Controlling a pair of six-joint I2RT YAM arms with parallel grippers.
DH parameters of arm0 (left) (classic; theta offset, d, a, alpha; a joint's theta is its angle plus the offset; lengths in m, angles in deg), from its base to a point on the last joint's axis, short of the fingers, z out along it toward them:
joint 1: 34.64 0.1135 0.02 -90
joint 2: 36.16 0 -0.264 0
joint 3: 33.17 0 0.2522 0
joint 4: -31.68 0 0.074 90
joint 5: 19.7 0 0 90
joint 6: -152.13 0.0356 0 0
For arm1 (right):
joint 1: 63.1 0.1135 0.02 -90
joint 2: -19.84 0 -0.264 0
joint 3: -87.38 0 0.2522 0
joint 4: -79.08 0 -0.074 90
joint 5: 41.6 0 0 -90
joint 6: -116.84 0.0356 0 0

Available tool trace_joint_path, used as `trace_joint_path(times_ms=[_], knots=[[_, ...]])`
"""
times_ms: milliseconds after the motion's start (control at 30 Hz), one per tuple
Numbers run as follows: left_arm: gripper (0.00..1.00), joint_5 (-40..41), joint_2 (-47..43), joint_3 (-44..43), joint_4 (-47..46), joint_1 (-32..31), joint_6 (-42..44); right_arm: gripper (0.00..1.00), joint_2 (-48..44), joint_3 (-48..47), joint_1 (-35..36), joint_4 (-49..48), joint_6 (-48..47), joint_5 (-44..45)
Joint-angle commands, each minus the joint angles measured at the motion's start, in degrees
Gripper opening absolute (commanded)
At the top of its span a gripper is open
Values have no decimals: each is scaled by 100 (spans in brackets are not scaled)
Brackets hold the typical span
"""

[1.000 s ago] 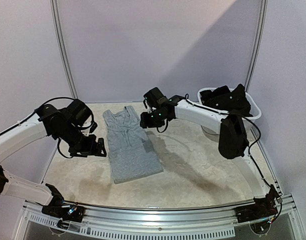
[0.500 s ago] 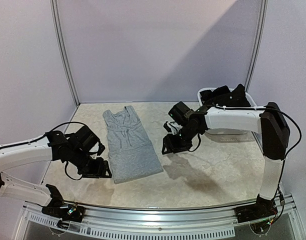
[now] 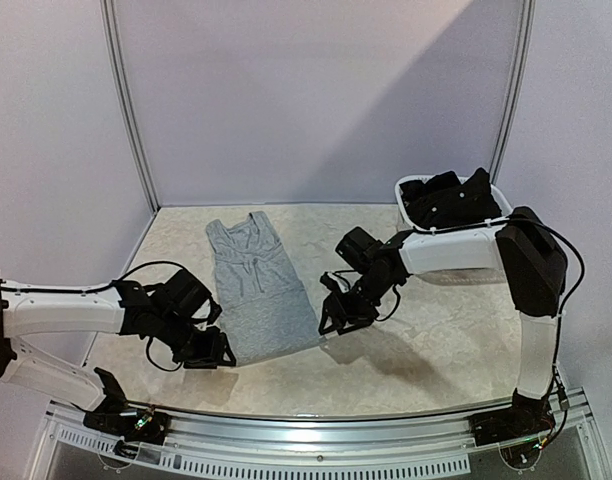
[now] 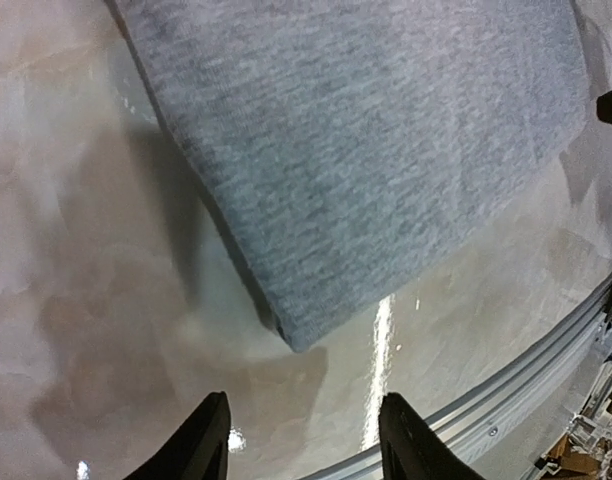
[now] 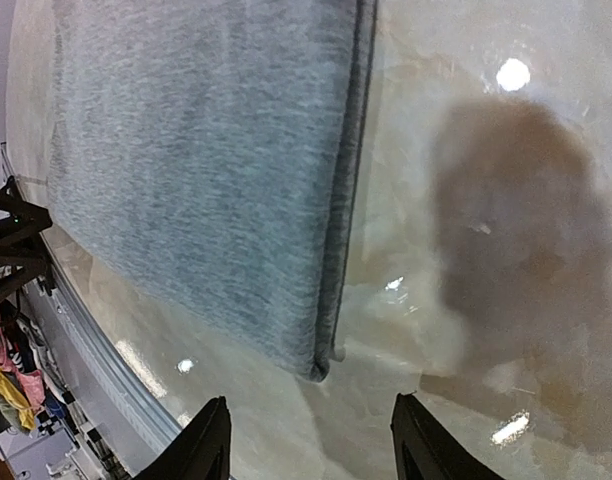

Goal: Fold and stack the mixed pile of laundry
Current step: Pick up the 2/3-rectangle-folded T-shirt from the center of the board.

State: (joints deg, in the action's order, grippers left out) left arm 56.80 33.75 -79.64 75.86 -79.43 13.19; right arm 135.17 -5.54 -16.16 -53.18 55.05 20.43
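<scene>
**Grey sleeveless knit top (image 3: 258, 290) lies flat, a spread gripper at each near hem corner**

Close to the front edge of the marbled beige desk (image 3: 426, 345), the left gripper (image 3: 208, 350) sits low at the top's near left hem corner. Its fingers are spread wide, holding nothing and clear of the cloth. The right gripper (image 3: 338, 312) is at the near right hem corner, likewise spread and empty. The top lies left of centre, straps toward the far edge. At the far right corner, a white plastic laundry basket (image 3: 400, 190) holds a crumpled black garment (image 3: 448, 200).

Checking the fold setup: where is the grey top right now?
In the overhead view the grey top lies flat on the table, left of centre, with its near end between the left gripper and the right gripper.
</scene>
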Motion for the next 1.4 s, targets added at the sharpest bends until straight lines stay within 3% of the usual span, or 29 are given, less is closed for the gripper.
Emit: trace_joint_path(times_ms=[0, 333, 533, 900, 1367], knots=[[50, 130, 301, 94, -395, -73, -130, 55, 224, -14, 20, -171, -100, -198], [39, 180, 844, 22, -499, -73, -21, 47, 690, -168, 24, -265, -145, -431], [33, 250, 1080, -63, -472, -66, 17, 33, 904, -224, 24, -304, -108, -484], [0, 173, 1344, -294, -556, -82, -28, 3, 887, 84, 25, -763, 133, -859], [0, 314, 122, -409, 388, -668, -551, 0, -161, 578, 201, -203, 785, -254]])
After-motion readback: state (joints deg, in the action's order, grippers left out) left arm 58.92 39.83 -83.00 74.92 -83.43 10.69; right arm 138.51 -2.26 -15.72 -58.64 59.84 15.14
